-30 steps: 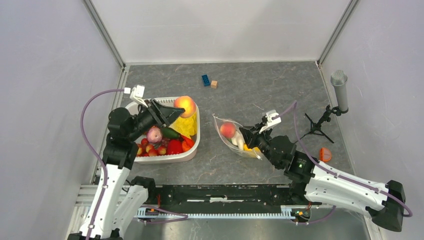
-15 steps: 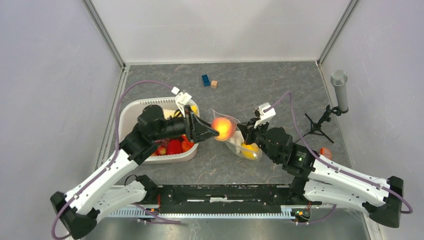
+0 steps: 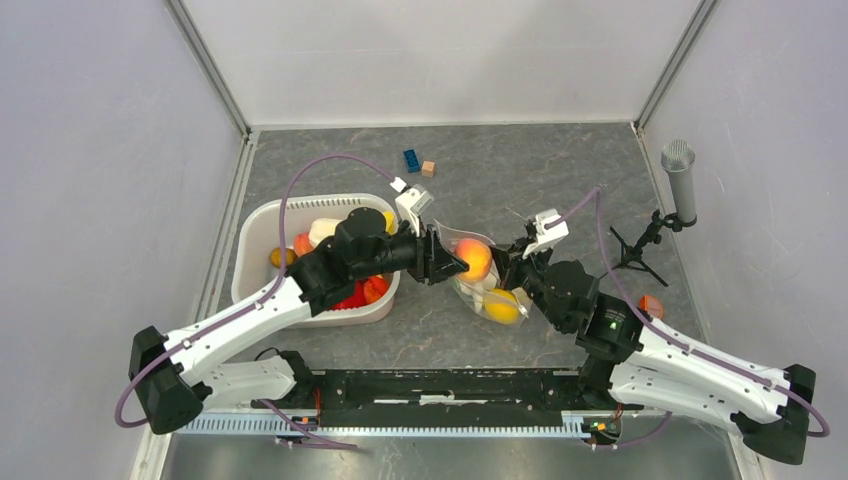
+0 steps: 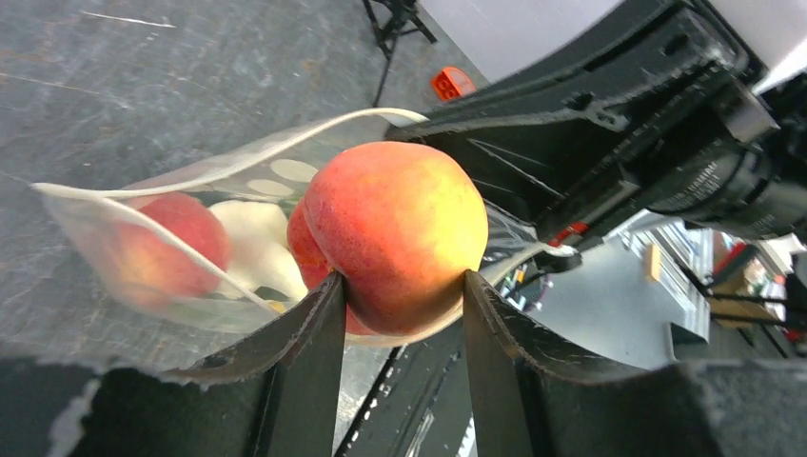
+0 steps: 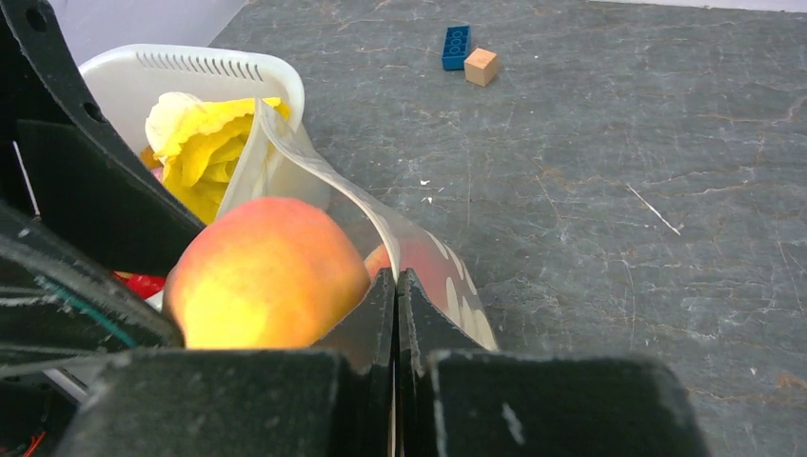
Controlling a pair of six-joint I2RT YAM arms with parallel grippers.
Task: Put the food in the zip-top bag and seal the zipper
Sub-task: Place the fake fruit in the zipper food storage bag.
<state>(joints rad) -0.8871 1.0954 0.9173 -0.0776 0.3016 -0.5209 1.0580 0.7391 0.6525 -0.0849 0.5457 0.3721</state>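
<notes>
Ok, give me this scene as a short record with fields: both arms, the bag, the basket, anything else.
Left fingers: shut on a peach, at the open mouth of the bag
Right fingers: shut on the bag's rim, holding it open
Bag contents: another peach, a pale piece, a yellow piece
Basket: more toy food, including a crinkled yellow piece
Loose items: blue brick, wooden cube

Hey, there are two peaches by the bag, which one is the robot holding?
The yellow-orange peach, clamped between the left fingers at the zip-top bag's mouth. The other, redder peach lies inside the bag, seen through the plastic.
</notes>
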